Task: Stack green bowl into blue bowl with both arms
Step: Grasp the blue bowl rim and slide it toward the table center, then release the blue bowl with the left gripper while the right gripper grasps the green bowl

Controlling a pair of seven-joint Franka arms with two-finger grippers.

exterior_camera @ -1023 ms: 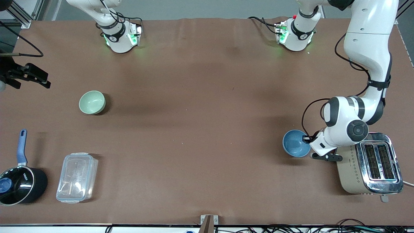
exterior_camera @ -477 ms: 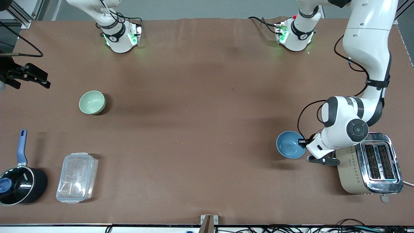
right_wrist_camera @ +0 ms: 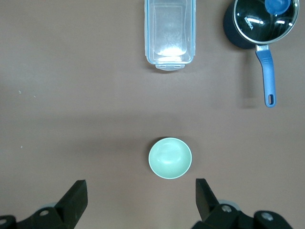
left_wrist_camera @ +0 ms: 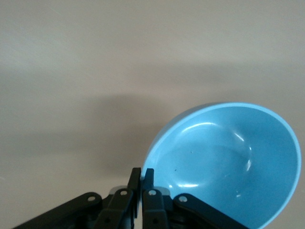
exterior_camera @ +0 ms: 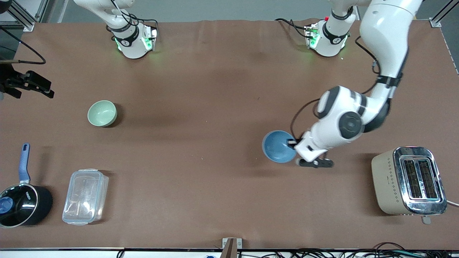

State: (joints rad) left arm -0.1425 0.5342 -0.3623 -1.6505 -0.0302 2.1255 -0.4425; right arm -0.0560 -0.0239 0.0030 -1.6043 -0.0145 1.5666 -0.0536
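Now up off the brown desk in the left hand: small glossy sky-blue bowl, fingers pinched tight on its rim, well apart from the beige-and-chrome toaster. Resting toward the right arm's end: small pale mint-green bowl, upright. Directly above it, right hand spread wide, holding nothing.
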